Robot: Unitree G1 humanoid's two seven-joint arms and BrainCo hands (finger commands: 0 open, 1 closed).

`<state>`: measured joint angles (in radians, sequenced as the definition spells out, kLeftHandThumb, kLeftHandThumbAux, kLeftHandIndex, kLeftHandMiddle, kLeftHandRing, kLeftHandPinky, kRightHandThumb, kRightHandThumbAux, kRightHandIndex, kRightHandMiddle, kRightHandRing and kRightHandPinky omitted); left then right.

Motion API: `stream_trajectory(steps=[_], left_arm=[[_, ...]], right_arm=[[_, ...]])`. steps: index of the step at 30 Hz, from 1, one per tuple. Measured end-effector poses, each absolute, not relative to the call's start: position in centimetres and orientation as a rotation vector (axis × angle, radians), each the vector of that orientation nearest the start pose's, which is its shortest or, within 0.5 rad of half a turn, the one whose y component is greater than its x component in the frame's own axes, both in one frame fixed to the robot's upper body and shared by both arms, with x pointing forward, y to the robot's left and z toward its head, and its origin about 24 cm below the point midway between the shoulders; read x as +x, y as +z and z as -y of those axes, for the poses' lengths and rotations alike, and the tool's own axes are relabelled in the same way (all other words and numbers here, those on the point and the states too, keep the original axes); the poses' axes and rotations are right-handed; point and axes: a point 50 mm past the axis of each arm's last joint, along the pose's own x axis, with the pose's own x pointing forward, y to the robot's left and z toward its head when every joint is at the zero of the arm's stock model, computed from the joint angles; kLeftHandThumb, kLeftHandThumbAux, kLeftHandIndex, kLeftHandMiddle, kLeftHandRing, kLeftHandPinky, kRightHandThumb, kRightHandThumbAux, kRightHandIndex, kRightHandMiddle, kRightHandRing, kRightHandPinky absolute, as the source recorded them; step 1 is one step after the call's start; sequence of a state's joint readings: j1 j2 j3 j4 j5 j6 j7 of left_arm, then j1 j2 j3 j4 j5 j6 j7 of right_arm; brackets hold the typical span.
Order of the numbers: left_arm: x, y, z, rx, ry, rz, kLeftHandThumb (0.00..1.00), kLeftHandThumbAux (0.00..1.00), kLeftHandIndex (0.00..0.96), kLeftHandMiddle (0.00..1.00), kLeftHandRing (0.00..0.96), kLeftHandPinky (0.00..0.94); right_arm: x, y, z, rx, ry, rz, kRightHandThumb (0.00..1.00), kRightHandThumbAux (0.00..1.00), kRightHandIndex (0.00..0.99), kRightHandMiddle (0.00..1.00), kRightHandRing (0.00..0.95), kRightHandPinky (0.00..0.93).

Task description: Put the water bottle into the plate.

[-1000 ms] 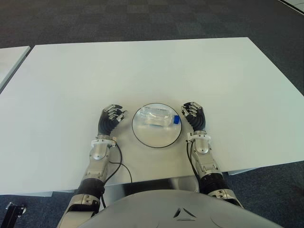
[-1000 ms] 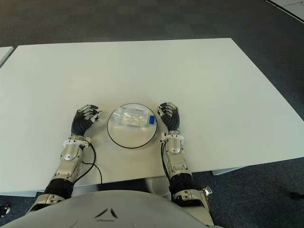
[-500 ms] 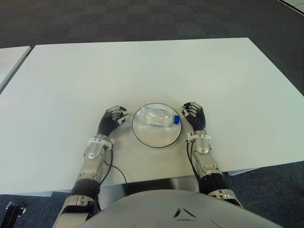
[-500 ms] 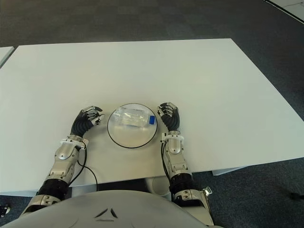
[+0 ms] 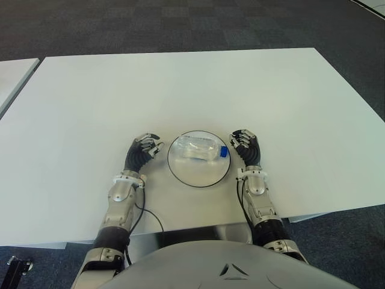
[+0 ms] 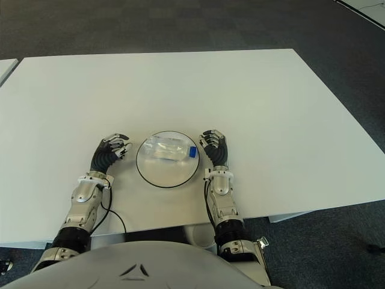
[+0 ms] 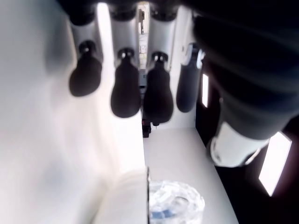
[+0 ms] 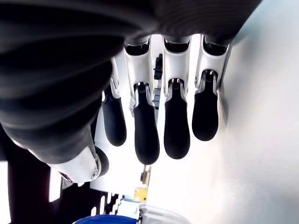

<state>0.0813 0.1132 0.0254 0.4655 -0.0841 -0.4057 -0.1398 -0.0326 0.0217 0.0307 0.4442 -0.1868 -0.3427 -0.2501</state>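
At the far left edge of the left eye view we see a sliver of a second table [image 5: 15, 75], apart from the main table [image 5: 180, 84], which fills most of the frame. In the lower left of centre our left hand [image 5: 142, 152] shows just left of the plate [image 5: 198, 174], not touching it; its forearm runs down toward the lower edge of the frame, with a thin black cable [image 5: 150, 214] looping beside it. In the left wrist view its fingers [image 7: 125, 93] hang loosely bent, with open space under them, and they hold nothing. At lower centre we see the round plate with a dark rim, lying on the table near its front edge. The bottle [image 5: 202, 149] lies on its side in the upper half of the plate, a clear, crinkled one, with its blue cap [image 5: 222, 152] pointing to the right, close to the plate's right rim. The left wrist view catches the bottle [image 7: 175, 207] too, inside the plate, behind its rim. Just right of the plate shows our right hand [image 5: 246, 148], its knuckles near the cap but apart from it. In the right wrist view its fingers [image 8: 176, 126] are gently curled, side by side, with nothing between them and the thumb; a bit of the blue cap [image 8: 110, 219] shows at the lower edge there. To the right of that hand the table runs bare to its right edge, and beyond it we see dark carpet [image 5: 355, 54].
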Motion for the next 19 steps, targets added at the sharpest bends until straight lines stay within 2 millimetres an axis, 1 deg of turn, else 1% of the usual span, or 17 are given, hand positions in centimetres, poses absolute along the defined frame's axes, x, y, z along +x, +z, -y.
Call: stream_trajectory(steps=[12, 19], left_arm=[[21.03, -3.84, -18.05, 0.031, -0.019, -0.142, 0.704, 0.715, 0.438, 0.744, 0.745, 0.754], [21.0, -3.66, -17.55, 0.018, 0.024, -0.133, 0.702, 0.718, 0.436, 0.73, 0.734, 0.735]], right_arm=[[24.34, -1.79, 14.0, -0.163, -0.134, -0.046, 0.705, 0.727, 0.427, 0.582, 0.587, 0.583], [24.29, -1.72, 14.11, -0.167, -0.134, -0.043, 0.704, 0.728, 0.427, 0.578, 0.588, 0.585]])
